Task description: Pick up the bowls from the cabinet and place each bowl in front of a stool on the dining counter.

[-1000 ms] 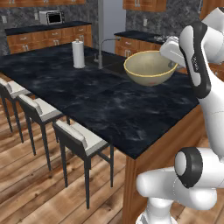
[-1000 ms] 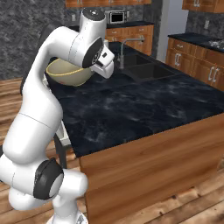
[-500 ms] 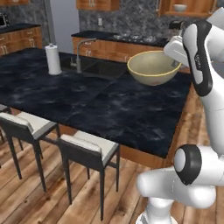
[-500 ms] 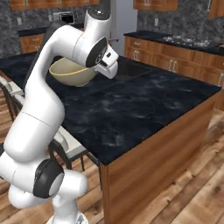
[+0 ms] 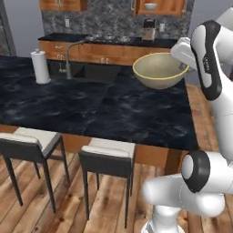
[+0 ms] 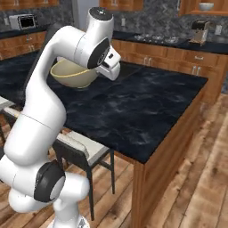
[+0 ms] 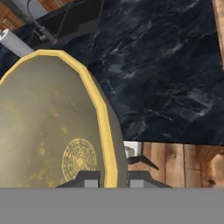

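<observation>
Gripper clamped on olive-tan bowl rim — bowl held above dining counter.

The tabletop is black marbled stone on a reddish-brown wood base. A white paper-towel roll stands upright near its far left edge, beside a sunken sink with a curved silver faucet.

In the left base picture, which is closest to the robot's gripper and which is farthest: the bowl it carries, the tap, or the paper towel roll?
1. Olive-tan bowl: held at its rim in the shut gripper, above the counter's right part.
2. Tap: mid-left, by the sink.
3. Paper towel roll: far left on the counter.
</observation>
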Controlling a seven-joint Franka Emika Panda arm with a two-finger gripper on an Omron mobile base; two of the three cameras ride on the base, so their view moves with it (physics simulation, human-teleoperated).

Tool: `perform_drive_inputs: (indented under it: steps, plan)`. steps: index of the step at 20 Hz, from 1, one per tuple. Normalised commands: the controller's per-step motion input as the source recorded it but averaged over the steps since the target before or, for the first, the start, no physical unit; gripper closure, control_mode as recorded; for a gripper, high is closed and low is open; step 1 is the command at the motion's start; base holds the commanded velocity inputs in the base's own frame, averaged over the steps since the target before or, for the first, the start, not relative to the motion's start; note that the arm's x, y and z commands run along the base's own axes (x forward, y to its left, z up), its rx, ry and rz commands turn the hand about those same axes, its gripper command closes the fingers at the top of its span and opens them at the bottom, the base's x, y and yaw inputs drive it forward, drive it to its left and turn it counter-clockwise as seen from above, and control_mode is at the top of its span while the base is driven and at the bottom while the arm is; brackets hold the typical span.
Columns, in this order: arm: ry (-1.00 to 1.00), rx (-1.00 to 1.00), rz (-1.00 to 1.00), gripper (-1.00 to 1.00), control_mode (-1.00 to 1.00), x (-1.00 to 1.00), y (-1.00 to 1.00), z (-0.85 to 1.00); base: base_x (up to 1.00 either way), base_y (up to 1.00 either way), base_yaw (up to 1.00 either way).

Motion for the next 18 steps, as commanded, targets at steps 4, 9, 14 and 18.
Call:
perform_drive_inputs:
  steps: [4,9,14,18]
  plan:
    - [0.0,0.0,0.0,1.0,1.0,0.0,0.0,0.0,0.3,1.0,-0.54]
    - [0.0,0.0,0.0,1.0,1.0,0.0,0.0,0.0,0.63,1.0,-0.63]
    - [0.0,0.0,0.0,1.0,1.0,0.0,0.0,0.0,0.62,1.0,-0.65]
    - [0.0,0.0,0.0,1.0,1.0,0.0,0.0,0.0,0.76,0.69,-0.6]
